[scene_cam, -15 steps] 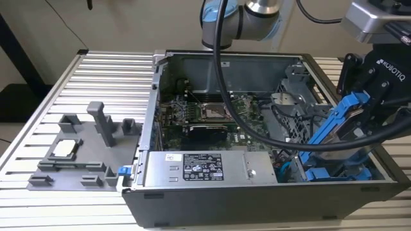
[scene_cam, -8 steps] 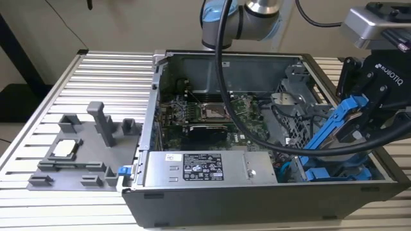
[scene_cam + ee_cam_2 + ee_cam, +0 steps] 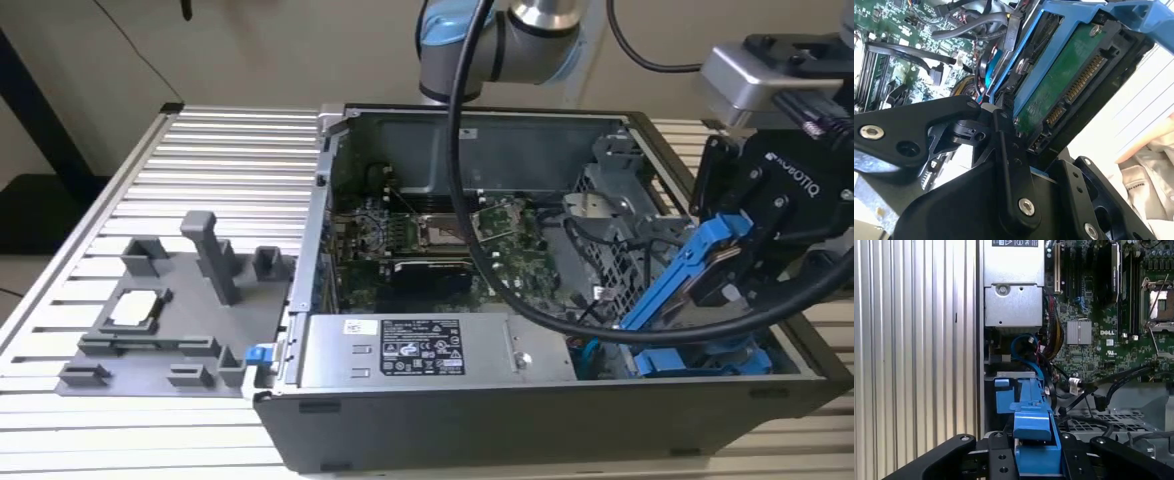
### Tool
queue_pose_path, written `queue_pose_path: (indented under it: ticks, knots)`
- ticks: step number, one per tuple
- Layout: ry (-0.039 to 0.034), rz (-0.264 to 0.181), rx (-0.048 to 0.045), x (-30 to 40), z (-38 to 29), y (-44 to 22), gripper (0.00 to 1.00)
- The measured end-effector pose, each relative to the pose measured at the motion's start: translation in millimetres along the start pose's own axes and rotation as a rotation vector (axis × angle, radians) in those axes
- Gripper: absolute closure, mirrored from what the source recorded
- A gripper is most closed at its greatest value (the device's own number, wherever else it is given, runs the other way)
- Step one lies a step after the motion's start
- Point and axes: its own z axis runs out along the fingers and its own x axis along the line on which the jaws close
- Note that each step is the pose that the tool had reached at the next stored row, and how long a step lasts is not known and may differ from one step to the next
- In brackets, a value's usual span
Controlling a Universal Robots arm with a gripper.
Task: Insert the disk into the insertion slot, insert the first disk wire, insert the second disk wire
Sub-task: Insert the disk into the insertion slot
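- The open computer case (image 3: 534,420) stands on a slatted metal table (image 3: 227,150). Its near wall faces the exterior view.
- Just behind that wall, a silver power supply (image 3: 414,350) lies along the near side of the case.
- At the near corner on the exterior view's right, the gripper (image 3: 731,268) has its jaws clamped on the disk (image 3: 674,290), a drive in a blue frame. In the first wrist view, the black fingers (image 3: 1001,460) press on both sides of the frame.
- The disk is tilted. Its upper end is in the gripper and its lower end is down inside the case, just beside the power supply.
- The lower end meets the insertion slot (image 3: 1015,374), a grey sheet-metal bay in that corner. I cannot tell how far in it sits.
- In the second wrist view, the drive's green underside shows, and its row of gold contacts (image 3: 1079,85) is exposed.
- Loose black wires (image 3: 1089,390) with plugs on their ends lie over the case floor near the disk, apart from it.
- The green motherboard (image 3: 427,240) fills the middle of the case, farther in.
- On the exterior view's left, a grey fixture tray (image 3: 174,330) sits on the table, close beside the case.
- At the far side, the arm (image 3: 501,40) rises, and a thick black cable (image 3: 461,150) hangs from it across the case.
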Motion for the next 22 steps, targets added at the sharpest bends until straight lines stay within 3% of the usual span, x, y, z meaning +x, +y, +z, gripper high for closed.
queue_pose_path:
  ticks: [13,22]
  knots:
    - [-0.0015,0.0,0.0001,0.3,20.3,-0.8,0.67]
    - [-0.0012,0.0,0.0,0.3,24.0,-0.9,0.67]
